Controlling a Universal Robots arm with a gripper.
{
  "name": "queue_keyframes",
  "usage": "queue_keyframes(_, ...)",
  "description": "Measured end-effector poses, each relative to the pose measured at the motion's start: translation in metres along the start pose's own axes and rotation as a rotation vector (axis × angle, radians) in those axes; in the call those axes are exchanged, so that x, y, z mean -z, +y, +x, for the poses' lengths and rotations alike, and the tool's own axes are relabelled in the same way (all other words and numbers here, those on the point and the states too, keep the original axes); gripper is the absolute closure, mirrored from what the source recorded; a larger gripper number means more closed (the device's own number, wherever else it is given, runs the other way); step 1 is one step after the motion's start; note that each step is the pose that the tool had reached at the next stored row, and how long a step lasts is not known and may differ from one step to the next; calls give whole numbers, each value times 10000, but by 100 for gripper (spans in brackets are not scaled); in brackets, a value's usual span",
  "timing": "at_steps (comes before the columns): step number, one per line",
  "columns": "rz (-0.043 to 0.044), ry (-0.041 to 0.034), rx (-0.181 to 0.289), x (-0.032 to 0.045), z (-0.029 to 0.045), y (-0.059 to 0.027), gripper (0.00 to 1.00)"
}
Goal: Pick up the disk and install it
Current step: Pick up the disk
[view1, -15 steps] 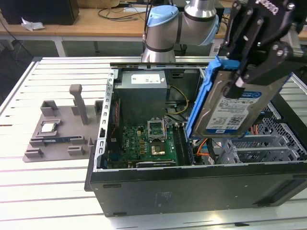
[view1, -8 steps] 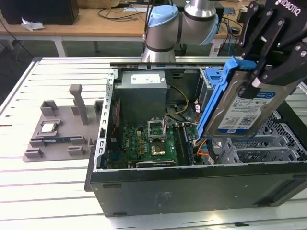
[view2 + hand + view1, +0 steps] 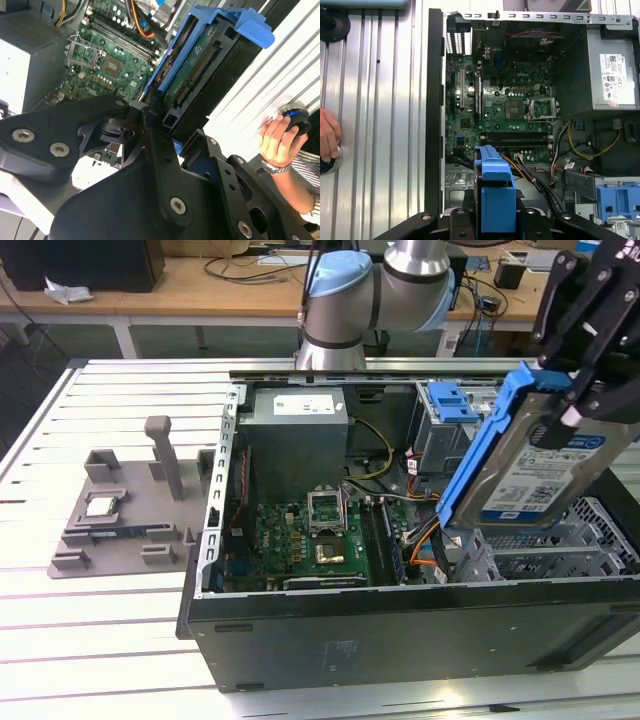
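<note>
At the right of the exterior frame, over the open computer case (image 3: 400, 632), the pincer (image 3: 575, 400) is clamped on the disk's (image 3: 525, 470) upper end. Disk hangs tilted, long axis running down-left, lower end just above the drive cage (image 3: 560, 545).

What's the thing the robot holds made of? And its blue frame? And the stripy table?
The disk looks like silvery metal, dull shine around a papery label. Its blue bracket looks plastic: solid colour, smooth moulded shape. The table seems metal, maybe aluminium: pale ribbed slats, soft sheen.
</note>
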State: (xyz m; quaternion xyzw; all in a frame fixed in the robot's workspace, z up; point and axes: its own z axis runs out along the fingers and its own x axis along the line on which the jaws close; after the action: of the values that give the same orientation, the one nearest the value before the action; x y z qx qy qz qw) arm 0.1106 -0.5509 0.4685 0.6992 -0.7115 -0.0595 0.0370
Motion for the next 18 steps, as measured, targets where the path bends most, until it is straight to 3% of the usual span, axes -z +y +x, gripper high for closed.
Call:
queue_keyframes(3,-67,0,-1,-16,-3,-225,63)
queue_keyframes(7,-100,2,-2,-22,-5,-387,63)
queue_keyframes(9,-107,2,-3,-21,-6,-442,63)
queue_keyframes(13,-108,1,-5,-21,-7,-453,63)
queue_keyframes(14,-85,2,-5,-20,-6,-453,63)
queue_keyframes(17,330,-5,10,-24,-6,-453,63)
queue_keyframes(18,337,-6,11,-24,-6,-454,63)
